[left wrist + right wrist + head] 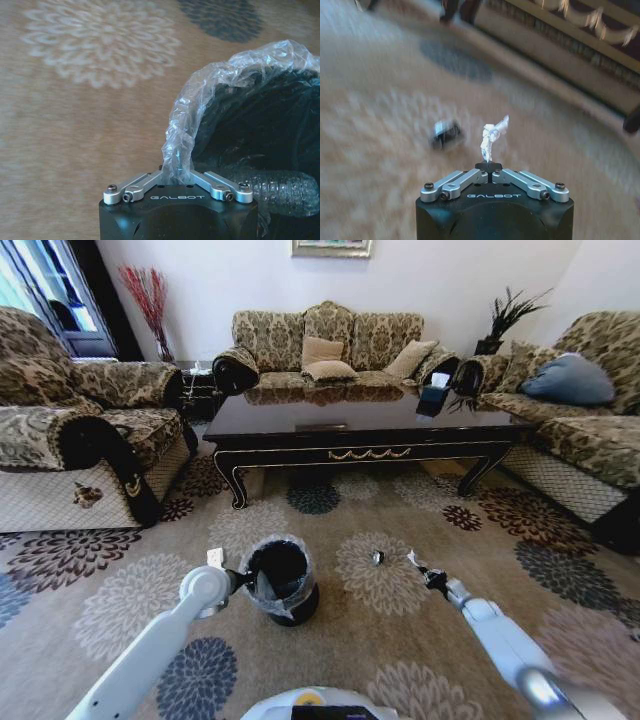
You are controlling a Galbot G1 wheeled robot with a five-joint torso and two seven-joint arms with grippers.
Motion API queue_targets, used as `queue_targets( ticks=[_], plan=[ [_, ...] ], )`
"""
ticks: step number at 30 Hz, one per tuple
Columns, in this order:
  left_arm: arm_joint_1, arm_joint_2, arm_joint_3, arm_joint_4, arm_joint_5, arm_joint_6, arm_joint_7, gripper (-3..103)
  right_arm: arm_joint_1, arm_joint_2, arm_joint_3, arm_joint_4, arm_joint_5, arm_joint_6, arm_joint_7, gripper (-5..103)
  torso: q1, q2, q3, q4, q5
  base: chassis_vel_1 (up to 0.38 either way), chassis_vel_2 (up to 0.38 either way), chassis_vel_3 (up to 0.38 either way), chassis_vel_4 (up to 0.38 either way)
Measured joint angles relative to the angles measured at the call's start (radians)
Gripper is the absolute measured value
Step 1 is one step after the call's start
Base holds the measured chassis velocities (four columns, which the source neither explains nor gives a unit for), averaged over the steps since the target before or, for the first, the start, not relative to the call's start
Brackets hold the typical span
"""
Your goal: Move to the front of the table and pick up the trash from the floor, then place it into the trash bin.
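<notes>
Long dark glossy table [365, 425] across the far carpet, gold scroll on its front edge. Black round trash bin [282, 580] upright nearer, clear liner over rim. White scrap [493, 135] pinched upright; small dark piece [377, 557] on carpet right of bin.

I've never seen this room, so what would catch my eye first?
The left gripper is shut on the clear liner at the trash bin rim, on the flowered carpet. The right gripper pinches a crumpled white scrap above the floor, a small dark bit lying beyond. The table stands behind.
</notes>
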Motion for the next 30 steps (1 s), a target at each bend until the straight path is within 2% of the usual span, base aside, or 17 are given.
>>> queue_targets(
  ticks=[1, 2, 4, 5, 9, 10, 13, 18, 23, 30],
  plan=[
    [0.0, 0.0, 0.0, 0.0, 0.0, 0.0, 0.0, 0, 0.0, 0.0, 0.0, 0.0, 0.0, 0.0, 0.0, 0, 0.0, 0.0, 0.0, 0.0, 0.0, 0.0, 0.0, 0.0, 0.0],
    [-0.013, -0.009, 0.017, 0.0, -0.002, 0.0, -0.008, 0, -0.044, -0.013, 0.025, 0.072, 0.008, -0.006, 0.0, 0, 0.0, 0.0, 0.0, -0.0004, -0.0009, 0.0, 0.0, 0.0, 0.0],
    [-0.049, -0.031, 0.064, 0.014, 0.002, 0.0, -0.023, 0, -0.156, -0.038, 0.083, 0.254, 0.025, -0.017, 0.0, 0, 0.0, 0.0, 0.0, 0.0004, 0.0002, 0.0, 0.0, 0.0, 0.0],
    [-0.049, -0.031, 0.064, 0.014, 0.002, 0.0, -0.023, 0, -0.156, -0.038, 0.083, 0.254, 0.025, -0.017, 0.0, 0, 0.0, 0.0, 0.0, 0.0004, 0.0002, 0.0, 0.0, 0.0, 0.0],
    [-0.108, -0.074, 0.144, 0.055, 0.017, 0.0, -0.042, 0, -0.331, -0.066, 0.182, 0.502, 0.067, -0.038, 0.004, 0, 0.0, 0.0, 0.0, 0.0001, -0.0001, 0.0, 0.0, 0.0, 0.0],
    [-0.108, -0.074, 0.144, 0.055, 0.017, 0.0, -0.042, 0, -0.331, -0.066, 0.182, 0.502, 0.067, -0.038, 0.004, 0, 0.0, 0.0, 0.0, 0.0001, -0.0001, 0.0, 0.0, 0.0, 0.0],
    [-0.131, -0.098, 0.193, 0.079, 0.032, 0.0, -0.052, 0, -0.425, -0.079, 0.241, 0.643, 0.085, -0.048, 0.005, 0, 0.0, 0.0, 0.0, -0.0002, 0.0, 0.0, 0.0, 0.0, 0.0],
    [-0.169, -0.143, 0.263, 0.108, 0.04, 0.0, -0.078, 0, -0.538, -0.071, 0.295, 0.851, 0.08, -0.066, 0.013, 0, 0.0, 0.0, 0.0, 0.0009, -0.0003, 0.0, 0.0, 0.0, 0.0],
    [-0.21, -0.188, 0.339, 0.127, 0.043, 0.0, -0.102, 0, -0.618, -0.039, 0.298, 0.984, 0.053, -0.088, 0.019, 0, 0.0, 0.0, 0.0, 0.0, -0.0002, 0.0, 0.0, 0.0, 0.0],
    [-0.27, -0.225, 0.405, 0.138, 0.035, 0.0, -0.122, 0, -0.687, -0.013, 0.277, 1.073, 0.041, -0.106, 0.021, 0, 0.0, 0.0, 0.0, 0.0003, -0.0002, 0.0, 0.0, 0.0, 0.0]
  ],
)
